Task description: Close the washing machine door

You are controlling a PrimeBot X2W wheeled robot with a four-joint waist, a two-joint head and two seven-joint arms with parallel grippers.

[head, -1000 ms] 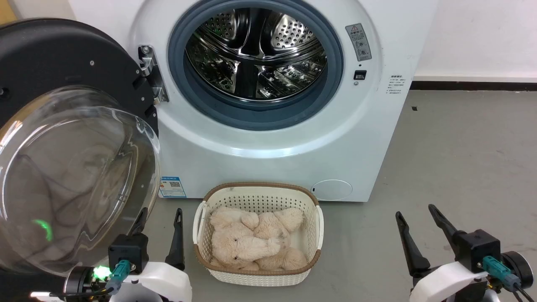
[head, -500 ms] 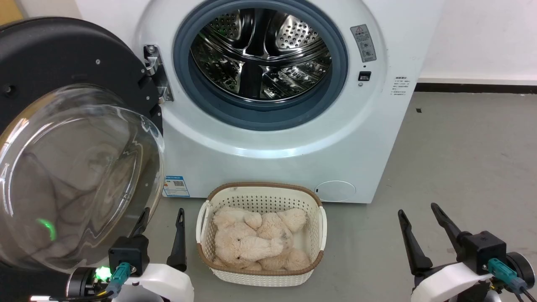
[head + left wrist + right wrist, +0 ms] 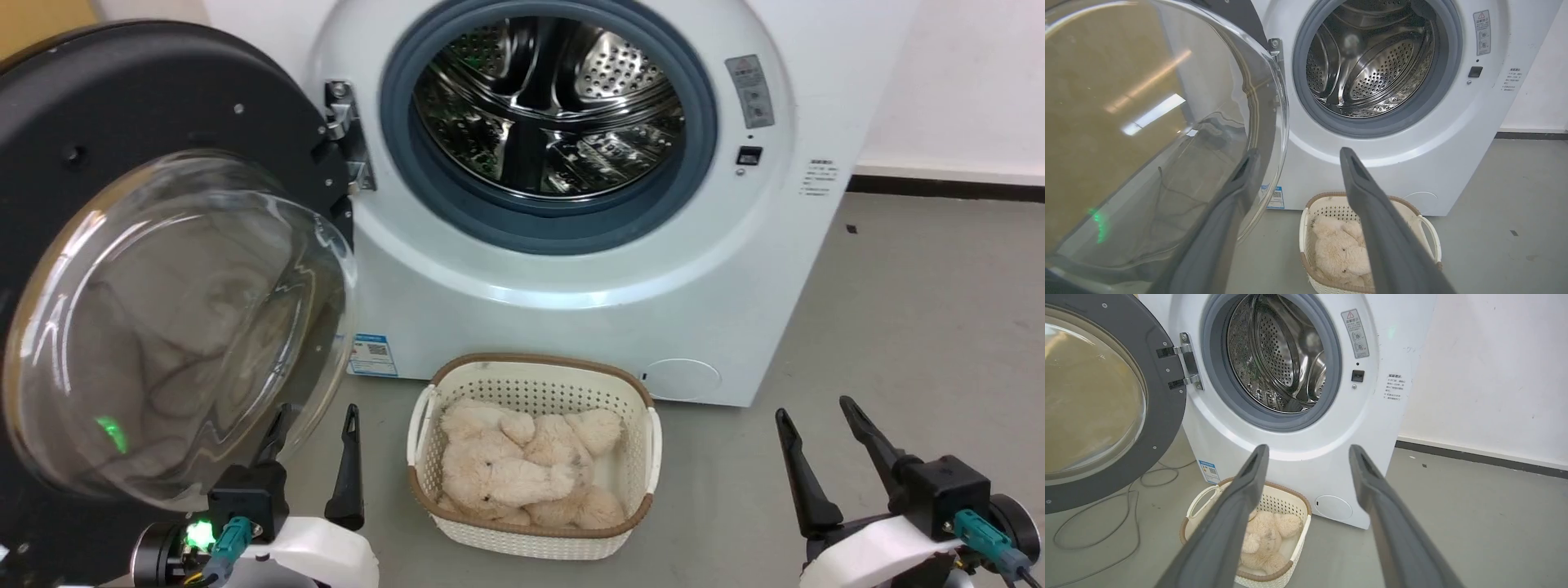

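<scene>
Evidently the approach is in hand: the washing machine door [image 3: 163,245] is swung wide, left of the drum [image 3: 547,106]; left hand [image 3: 317,412] and right hand [image 3: 812,407] are spread. A push behind its rim is needed.

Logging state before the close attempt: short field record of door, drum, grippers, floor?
door: round black plastic washing machine door with clear glass bowl, swung open
machine: big white washing machine, steel drum looks empty
left gripper: open, empty, beside door glass
right gripper: open, empty
floor: cream perforated basket holding beige plush toy
</scene>
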